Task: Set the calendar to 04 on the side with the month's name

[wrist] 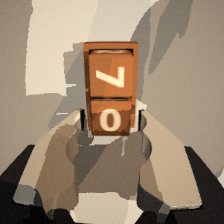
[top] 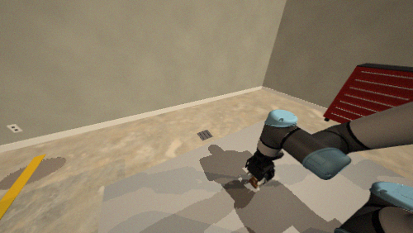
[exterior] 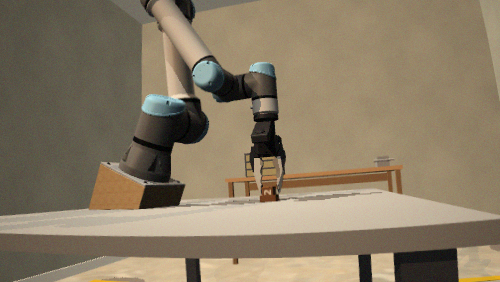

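In the wrist view an orange-brown tray [wrist: 111,45] [exterior: 269,199] holds two cubes in a row. The far cube [wrist: 95,65] shows a white 7 lying on its side. The near cube [wrist: 122,111] shows a white 0 facing up. In the exterior view, a cube side [exterior: 267,192] above the tray's front bears a pale digit that looks like a 2 on its side. My gripper [wrist: 111,111] [exterior: 270,191] [top: 254,180] is partly open. Its fingertips stand on either side of the near cube with gaps, not gripping it. The month's name is not visible.
The tray stands on a large pale table [top: 144,206] [exterior: 350,220]. The arm's base block [exterior: 117,187] stands at the left in the exterior view. A wooden bench [exterior: 340,175] and a red cabinet [top: 372,95] are farther off.
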{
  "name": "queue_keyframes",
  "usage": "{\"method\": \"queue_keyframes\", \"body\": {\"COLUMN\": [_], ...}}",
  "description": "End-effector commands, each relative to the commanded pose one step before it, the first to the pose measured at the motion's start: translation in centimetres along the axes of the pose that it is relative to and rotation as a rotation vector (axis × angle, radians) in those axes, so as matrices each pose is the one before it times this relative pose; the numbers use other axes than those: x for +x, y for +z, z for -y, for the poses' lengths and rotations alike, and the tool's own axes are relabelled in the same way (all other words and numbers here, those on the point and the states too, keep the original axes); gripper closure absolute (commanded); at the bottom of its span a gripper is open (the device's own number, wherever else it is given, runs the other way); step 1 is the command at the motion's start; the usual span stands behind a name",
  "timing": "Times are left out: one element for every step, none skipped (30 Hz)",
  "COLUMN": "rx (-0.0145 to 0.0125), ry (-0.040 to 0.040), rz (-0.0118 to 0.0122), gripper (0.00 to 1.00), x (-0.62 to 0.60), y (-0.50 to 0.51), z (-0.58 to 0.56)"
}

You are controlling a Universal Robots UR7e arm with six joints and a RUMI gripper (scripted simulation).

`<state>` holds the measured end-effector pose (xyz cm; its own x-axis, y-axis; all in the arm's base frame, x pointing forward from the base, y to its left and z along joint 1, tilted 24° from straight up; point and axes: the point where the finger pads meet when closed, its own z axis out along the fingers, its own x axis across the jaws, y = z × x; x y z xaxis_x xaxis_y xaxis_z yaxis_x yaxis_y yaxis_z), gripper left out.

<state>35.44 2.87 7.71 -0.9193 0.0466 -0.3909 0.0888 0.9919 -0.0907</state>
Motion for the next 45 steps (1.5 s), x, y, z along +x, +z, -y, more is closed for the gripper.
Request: {"method": "queue_keyframes", "body": {"rx": [0.00004,0.00000,0.00000,0.00000,0.00000,0.00000,0.00000,0.00000,0.00000,0.00000,0.00000,0.00000,0.00000,0.00000,0.00000,0.00000,0.00000,0.00000,0.00000,0.00000,0.00000,0.00000,0.00000,0.00000,0.00000,0.00000,0.00000,0.00000,0.00000,0.00000,0.00000,0.00000,0.00000,0.00000,0.00000,0.00000,0.00000,0.00000,0.00000,0.00000,0.00000,0.00000,0.00000,0.00000,0.00000], "ry": [-0.00007,0.00000,0.00000,0.00000,0.00000,0.00000,0.00000,0.00000,0.00000,0.00000,0.00000,0.00000,0.00000,0.00000,0.00000,0.00000,0.00000,0.00000,0.00000,0.00000,0.00000,0.00000,0.00000,0.00000,0.00000,0.00000,0.00000,0.00000,0.00000,0.00000,0.00000,0.00000,0.00000,0.00000,0.00000,0.00000,0.00000,0.00000,0.00000,0.00000,0.00000,0.00000,0.00000,0.00000,0.00000], "rz": [0.00092,0.00000,0.00000,0.00000,0.00000,0.00000,0.00000,0.00000,0.00000,0.00000,0.00000,0.00000,0.00000,0.00000,0.00000,0.00000,0.00000,0.00000,0.00000,0.00000,0.00000,0.00000,0.00000,0.00000,0.00000,0.00000,0.00000,0.00000,0.00000,0.00000,0.00000,0.00000,0.00000,0.00000,0.00000,0.00000,0.00000,0.00000,0.00000,0.00000,0.00000,0.00000,0.00000,0.00000,0.00000], "gripper": [0.72,0.72,0.72,0.72,0.72,0.72,0.72,0.90,0.90,0.90,0.90,0.90,0.90,0.90,0.90,0.90,0.90,0.90,0.90,0.90,0.90,0.90,0.90,0.90,0.90,0.90,0.90,0.90,0.90,0.90,0.90,0.90,0.90,0.90,0.90,0.90,0.90,0.90,0.90,0.90,0.90,0.90,0.90,0.90,0.90], "x": [-0.034,0.000,0.000,0.000,0.000,0.000,0.000,0.000,0.000,0.000,0.000,0.000,0.000,0.000,0.000,0.000,0.000,0.000,0.000,0.000,0.000,0.000,0.000,0.000,0.000,0.000,0.000,0.000,0.000,0.000,0.000,0.000,0.000,0.000,0.000,0.000,0.000,0.000,0.000,0.000,0.000,0.000,0.000,0.000,0.000], "y": [-0.021,0.000,0.000,0.000,0.000,0.000,0.000,0.000,0.000,0.000,0.000,0.000,0.000,0.000,0.000,0.000,0.000,0.000,0.000,0.000,0.000,0.000,0.000,0.000,0.000,0.000,0.000,0.000,0.000,0.000,0.000,0.000,0.000,0.000,0.000,0.000,0.000,0.000,0.000,0.000,0.000,-0.001,-0.007,-0.019,-0.034], "z": [0.001,0.000,0.000,0.000,0.000,0.000,0.000,0.000,0.000,0.000,0.000,0.000,0.000,0.000,0.000,0.000,0.000,0.000,0.000,0.000,0.000,0.000,0.000,0.000,0.000,0.000,0.000,0.000,0.000,0.000,0.000,0.000,0.000,0.000,0.000,0.000,0.000,0.000,0.000,0.000,0.000,0.000,0.000,0.000,0.000]}}
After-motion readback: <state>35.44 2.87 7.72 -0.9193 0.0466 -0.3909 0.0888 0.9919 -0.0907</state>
